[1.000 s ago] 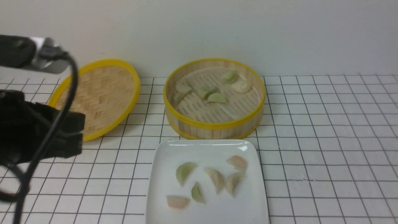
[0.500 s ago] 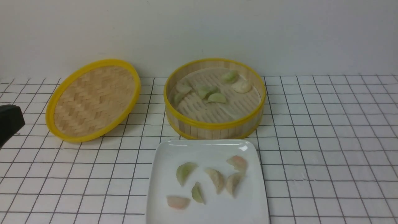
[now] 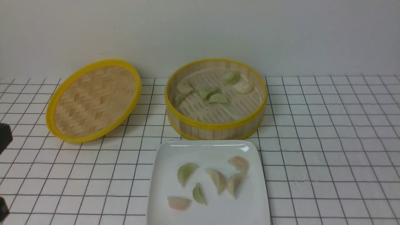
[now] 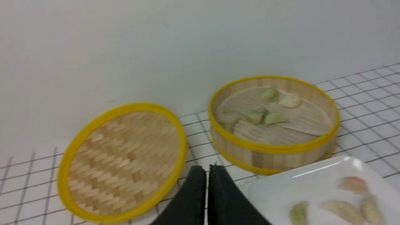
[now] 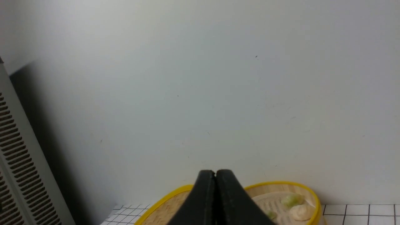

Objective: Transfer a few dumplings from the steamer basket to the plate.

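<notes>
Looking about done: two pinkish dumplings (image 3: 239,163) sit on the plate (image 3: 168,156) at the table (image 3: 328,140) near edge, none visible in the steamer (image 3: 215,126) just behind; left gripper (image 4: 207,170) and right gripper (image 5: 215,173) pinched closed, empty.

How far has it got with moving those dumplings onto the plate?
Done: six dumplings lie on the plate, two of them plainly pinkish. In hand: nothing; the left gripper and right gripper are both shut and empty, away from the food. Left: the steamer basket seems to hold only green dumplings and a beige one, so the job looks about finished.
</notes>
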### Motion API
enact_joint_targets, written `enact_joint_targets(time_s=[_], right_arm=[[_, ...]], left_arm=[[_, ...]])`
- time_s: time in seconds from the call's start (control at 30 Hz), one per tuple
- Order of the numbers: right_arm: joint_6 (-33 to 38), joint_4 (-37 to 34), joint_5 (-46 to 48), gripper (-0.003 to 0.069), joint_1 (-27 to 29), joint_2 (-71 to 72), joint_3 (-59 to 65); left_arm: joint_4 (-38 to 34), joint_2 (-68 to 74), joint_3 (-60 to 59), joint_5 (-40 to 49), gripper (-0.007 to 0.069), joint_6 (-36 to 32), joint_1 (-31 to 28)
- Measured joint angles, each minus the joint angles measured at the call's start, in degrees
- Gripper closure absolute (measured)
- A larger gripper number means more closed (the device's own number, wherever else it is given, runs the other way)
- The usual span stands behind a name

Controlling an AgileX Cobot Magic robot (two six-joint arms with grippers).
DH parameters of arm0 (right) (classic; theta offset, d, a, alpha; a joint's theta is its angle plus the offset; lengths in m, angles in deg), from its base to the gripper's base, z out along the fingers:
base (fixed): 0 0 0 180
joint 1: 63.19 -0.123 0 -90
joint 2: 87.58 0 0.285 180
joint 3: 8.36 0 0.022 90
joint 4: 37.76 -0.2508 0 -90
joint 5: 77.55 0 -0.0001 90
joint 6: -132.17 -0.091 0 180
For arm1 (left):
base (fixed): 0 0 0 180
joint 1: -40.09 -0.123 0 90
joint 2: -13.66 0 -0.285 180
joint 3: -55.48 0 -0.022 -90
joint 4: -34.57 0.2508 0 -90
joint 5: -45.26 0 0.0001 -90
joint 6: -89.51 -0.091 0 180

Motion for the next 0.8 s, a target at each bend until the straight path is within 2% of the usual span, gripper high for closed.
enact_joint_targets(time_s=[0.17,0.3,0.47,0.8], right_arm=[[-0.05,0.00,0.00,0.0673,0.00,0.00,0.00],[-0.10,0.00,0.00,0.0673,0.00,0.00,0.00],[-0.10,0.06,0.18,0.0673,-0.05,0.00,0.05],[-0.10,0.06,0.18,0.0673,-0.04,0.00,0.05]], left_arm=[[0.45,-11.58,-19.61,-9.92,0.0631,-0.86,-8.57],[-1.57,-20.24,-30.29,-9.73,0.0631,-0.90,-12.83],[-2.40,-21.69,-31.07,-3.32,0.0631,-0.90,-13.29],[-2.47,-21.69,-31.07,-2.48,0.0631,-0.92,-13.24]])
